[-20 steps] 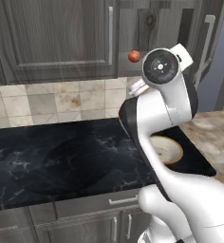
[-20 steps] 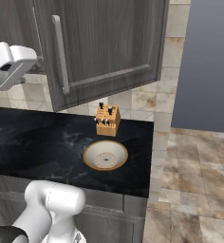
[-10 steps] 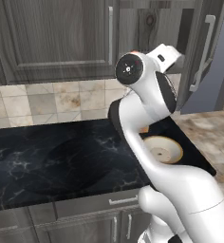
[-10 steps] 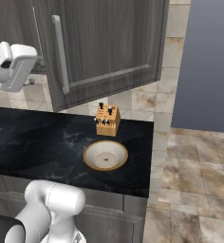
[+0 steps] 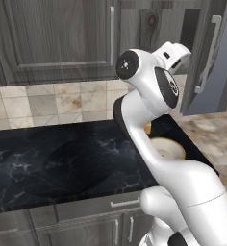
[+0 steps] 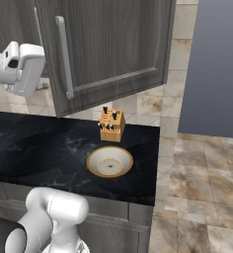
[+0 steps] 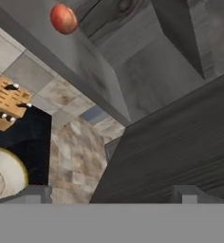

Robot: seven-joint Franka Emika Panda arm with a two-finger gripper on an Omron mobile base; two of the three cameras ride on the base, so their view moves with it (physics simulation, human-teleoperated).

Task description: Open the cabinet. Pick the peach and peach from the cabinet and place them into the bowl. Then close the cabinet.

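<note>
Cabinet (image 6: 113, 44) is seen w/ its right door (image 6: 108, 47) swung open, long silver handle (image 6: 64, 57) near the door's left edge in right base view. One red-orange peach (image 7: 63, 18) is seen in hand view inside the cabinet, near the front edge of its shelf; a 2nd peach can't be made out. Gripper (image 7: 111, 193) is held up by the open door, jaws spread wide, nothing btwn them. Bowl (image 6: 109, 161) is set on the dark tabletop (image 6: 44, 148) near its front right corner, empty. Knife block (image 6: 112, 125) is stood just behind the bowl, by the tabletop's back edge, not touching it
</note>
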